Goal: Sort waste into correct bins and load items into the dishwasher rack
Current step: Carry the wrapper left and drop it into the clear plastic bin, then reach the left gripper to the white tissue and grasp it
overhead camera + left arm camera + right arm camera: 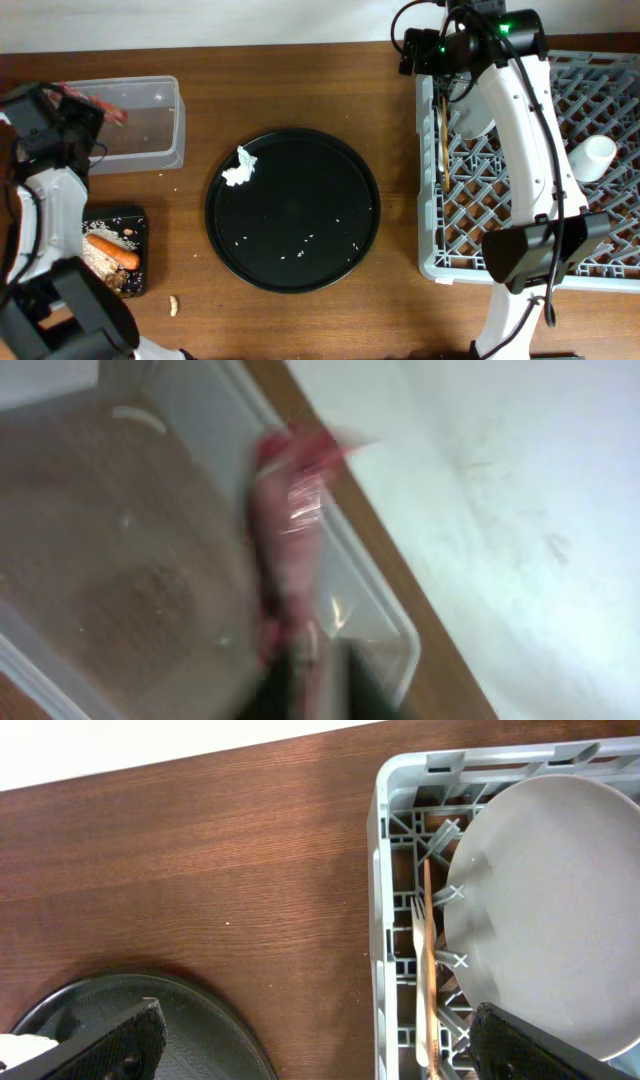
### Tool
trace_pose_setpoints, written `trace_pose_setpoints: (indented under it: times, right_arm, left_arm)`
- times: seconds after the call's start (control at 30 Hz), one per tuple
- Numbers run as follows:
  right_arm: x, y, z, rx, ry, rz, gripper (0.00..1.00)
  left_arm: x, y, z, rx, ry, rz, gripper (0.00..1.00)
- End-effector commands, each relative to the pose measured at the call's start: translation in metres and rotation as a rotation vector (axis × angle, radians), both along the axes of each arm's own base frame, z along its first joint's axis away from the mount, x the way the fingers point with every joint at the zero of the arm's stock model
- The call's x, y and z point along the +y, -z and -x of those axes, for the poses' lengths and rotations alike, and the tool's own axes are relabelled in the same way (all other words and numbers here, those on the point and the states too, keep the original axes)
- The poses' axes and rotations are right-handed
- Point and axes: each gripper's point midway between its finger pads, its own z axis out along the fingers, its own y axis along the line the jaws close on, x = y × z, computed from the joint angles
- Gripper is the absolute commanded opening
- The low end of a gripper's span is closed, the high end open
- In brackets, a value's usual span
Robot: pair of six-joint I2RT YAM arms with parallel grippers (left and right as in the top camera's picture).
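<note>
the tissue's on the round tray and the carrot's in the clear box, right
No: the carrot lies in the small black tray, not the clear box, as the overhead view shows. The tissue is on the round tray.

Red shiny wrapper (108, 108), far left; crumpled white tissue (240, 167) on big round black tray (300, 190); grey grid-patterned plastic rack (600, 90), right.

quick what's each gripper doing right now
left gripper: opening to let go of the red wrapper, over the clear box
right gripper: open, holding nothing, at the dishwasher rack edge
</note>
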Motion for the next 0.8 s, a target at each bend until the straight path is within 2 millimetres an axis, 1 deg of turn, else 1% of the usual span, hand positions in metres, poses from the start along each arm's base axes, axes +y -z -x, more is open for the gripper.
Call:
trace_pose_setpoints:
  times: [0.0,0.03,0.13,0.2,0.27,0.33,0.4,0.43,0.47,0.5,0.53,0.57,0.63,0.7,0.77]
  right_arm:
    - [0.000,-0.005,0.001,-0.010,0.010,-0.009,0.99]
    - [0.000,-0.005,0.001,-0.010,0.010,-0.010,0.99]
    - [0.000,-0.005,0.001,-0.010,0.010,-0.009,0.99]
    - [0.000,-0.005,0.001,-0.010,0.010,-0.010,0.99]
    - [0.000,-0.005,0.001,-0.010,0.010,-0.010,0.99]
    - [0.000,-0.005,0.001,-0.010,0.010,-0.009,0.99]
    - [0.000,-0.005,0.001,-0.010,0.010,-0.010,0.99]
    - [0.000,-0.005,0.001,-0.010,0.010,-0.010,0.99]
    - [0.000,-0.005,0.001,-0.010,0.010,-0.010,0.99]
    - [0.000,-0.005,0.001,-0.010,0.010,-0.010,0.99]
    - [0.000,-0.005,0.001,-0.010,0.010,-0.010,0.99]
    - [0.000,-0.005,0.001,-0.010,0.010,-0.010,0.99]
    - [0.000,-0.005,0.001,-0.010,0.010,-0.010,0.99]
    - [0.000,-0.005,0.001,-0.010,0.010,-0.010,0.99]
    - [0.000,-0.005,0.001,-0.010,0.010,-0.010,0.99]
  left_arm:
    - [-0.001,0.021,-0.004,0.033,0.024,0.023,0.59]
    - [-0.005,0.020,-0.005,0.029,0.062,0.010,0.61]
    - [-0.021,0.010,-0.012,-0.005,0.204,-0.025,0.72]
    - [-0.030,0.001,-0.011,-0.014,0.252,-0.007,0.72]
    - [-0.043,-0.015,-0.009,-0.029,0.303,0.011,0.72]
    - [-0.073,-0.042,-0.009,-0.078,0.447,-0.028,0.73]
    - [-0.106,-0.061,-0.004,-0.079,0.556,-0.087,0.75]
    - [-0.122,-0.066,-0.002,-0.075,0.609,-0.118,0.75]
    - [-0.142,-0.070,0.001,-0.066,0.674,-0.163,0.75]
    - [-0.159,-0.069,0.003,-0.052,0.719,-0.190,0.75]
    - [-0.192,-0.059,0.008,0.003,0.788,-0.217,0.75]
    - [-0.203,-0.052,0.011,0.030,0.811,-0.231,0.74]
    - [-0.230,-0.034,0.019,0.119,0.858,-0.288,0.75]
    - [-0.252,-0.012,0.025,0.224,0.895,-0.411,0.75]
    - [-0.263,0.002,0.026,0.288,0.903,-0.509,0.75]
